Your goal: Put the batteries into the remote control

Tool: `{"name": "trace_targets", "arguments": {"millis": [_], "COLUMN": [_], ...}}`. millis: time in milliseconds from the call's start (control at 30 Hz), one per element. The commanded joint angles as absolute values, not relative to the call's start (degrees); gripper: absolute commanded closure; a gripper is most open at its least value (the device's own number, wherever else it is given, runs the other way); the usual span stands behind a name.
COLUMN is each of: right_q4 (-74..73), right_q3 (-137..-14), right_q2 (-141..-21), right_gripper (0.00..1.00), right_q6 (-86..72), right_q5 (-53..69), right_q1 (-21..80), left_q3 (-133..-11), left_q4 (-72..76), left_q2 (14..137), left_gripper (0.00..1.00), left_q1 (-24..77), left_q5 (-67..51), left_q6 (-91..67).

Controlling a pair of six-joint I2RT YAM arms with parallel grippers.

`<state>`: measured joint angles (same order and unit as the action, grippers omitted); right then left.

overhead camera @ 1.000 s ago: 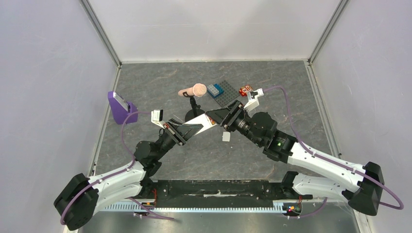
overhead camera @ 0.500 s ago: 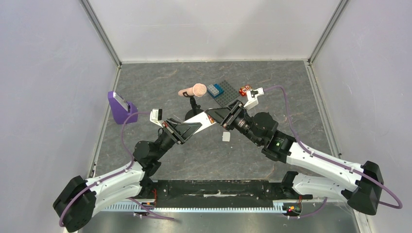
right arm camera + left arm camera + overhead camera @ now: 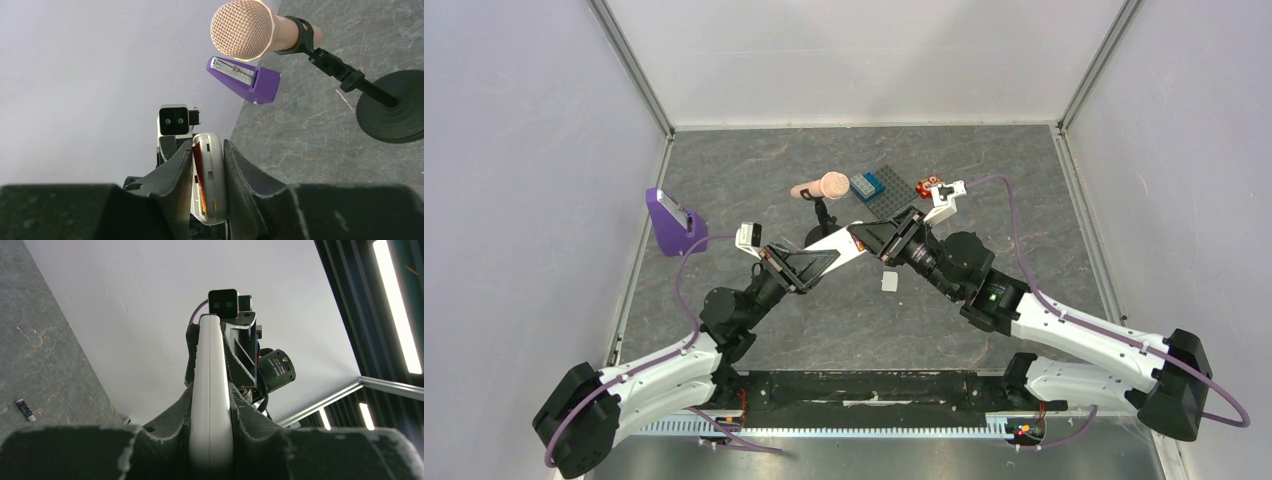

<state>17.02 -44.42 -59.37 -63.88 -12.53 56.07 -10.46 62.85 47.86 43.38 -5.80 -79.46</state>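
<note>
The white remote control (image 3: 836, 243) is held off the table between both grippers. My left gripper (image 3: 822, 258) is shut on one end; the remote shows edge-on between its jaws in the left wrist view (image 3: 210, 390). My right gripper (image 3: 861, 240) is shut on the other end. In the right wrist view the remote (image 3: 212, 175) has its compartment open, with the red-orange battery (image 3: 198, 170) lying in it. The black battery (image 3: 25, 410) lies on the grey table at the left of the left wrist view. The small white square cover (image 3: 889, 282) lies on the table below the right gripper.
A pink microphone (image 3: 824, 187) on a black stand (image 3: 395, 105) is just behind the grippers. A purple metronome (image 3: 672, 222) stands at the left wall. A grey baseplate (image 3: 886, 195) with a blue brick and a red block (image 3: 927, 186) lie at the back right.
Both arms have shifted slightly with the remote held between them, the right gripper edging a little left and back. The cover piece has not moved.
</note>
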Motion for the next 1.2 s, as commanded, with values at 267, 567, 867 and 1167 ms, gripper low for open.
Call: {"name": "trace_targets", "arguments": {"millis": [267,567,867,1167], "right_q4": [14.8,17.3,12.8,5.1], "right_q3": [-42.4,-43.5,-42.1,-45.8], "right_q2": [-60.1,-55.4,-48.5,-52.9], "right_gripper": [0.46,0.13,0.11,0.14], "right_q6": [-55.9,-55.5,-51.6,-43.7], "right_q5": [-16.6,-14.2,-16.9,-8.5], "right_q1": [56.6,56.6,55.5,53.4], "left_q3": [-14.4,-10.4,-8.2,-10.1], "left_q4": [62.7,54.5,52.2,49.5], "left_q2": [42.6,37.5,36.4,36.2], "left_gripper": [0.98,0.98,0.98,0.98], "left_q1": [43.2,43.2,43.1,43.2], "left_q5": [-0.3,2.6,0.3,-6.8], "left_q6": [-86.9,-82.6,-76.7,-70.0]}}
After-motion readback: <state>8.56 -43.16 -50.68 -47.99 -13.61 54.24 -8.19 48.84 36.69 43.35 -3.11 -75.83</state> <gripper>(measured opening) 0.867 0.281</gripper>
